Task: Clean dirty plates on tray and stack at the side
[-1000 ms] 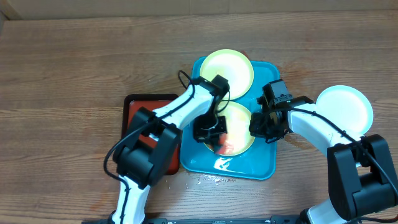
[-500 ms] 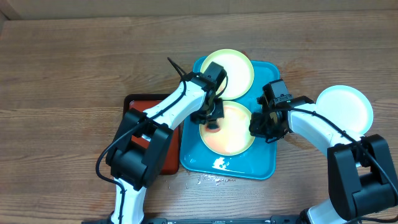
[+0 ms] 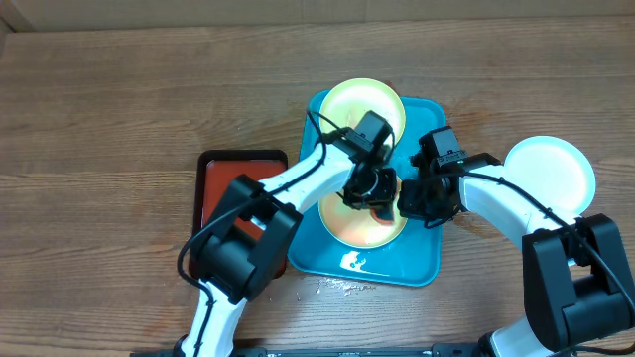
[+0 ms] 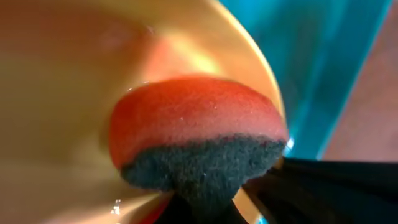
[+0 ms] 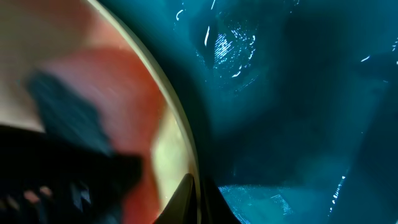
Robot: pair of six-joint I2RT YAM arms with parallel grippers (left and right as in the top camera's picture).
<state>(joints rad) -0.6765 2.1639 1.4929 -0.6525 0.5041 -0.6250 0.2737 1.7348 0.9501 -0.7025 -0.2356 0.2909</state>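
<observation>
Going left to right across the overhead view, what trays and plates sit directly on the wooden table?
red tray → turquoise tray → light blue plate

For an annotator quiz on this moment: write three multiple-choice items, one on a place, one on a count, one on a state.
1. The light blue plate lies: A on the table, right of the tray; B in the tray; C atop a yellow-green plate.
2. Plates in the tray: A one; B three; C two.
3. The left gripper is: A open; B shut on the sponge; C shut on a plate.
Key: A, it rests on bare wood; C, both yellow-green plates lie there; B, the left wrist view shows the sponge clamped.
</observation>
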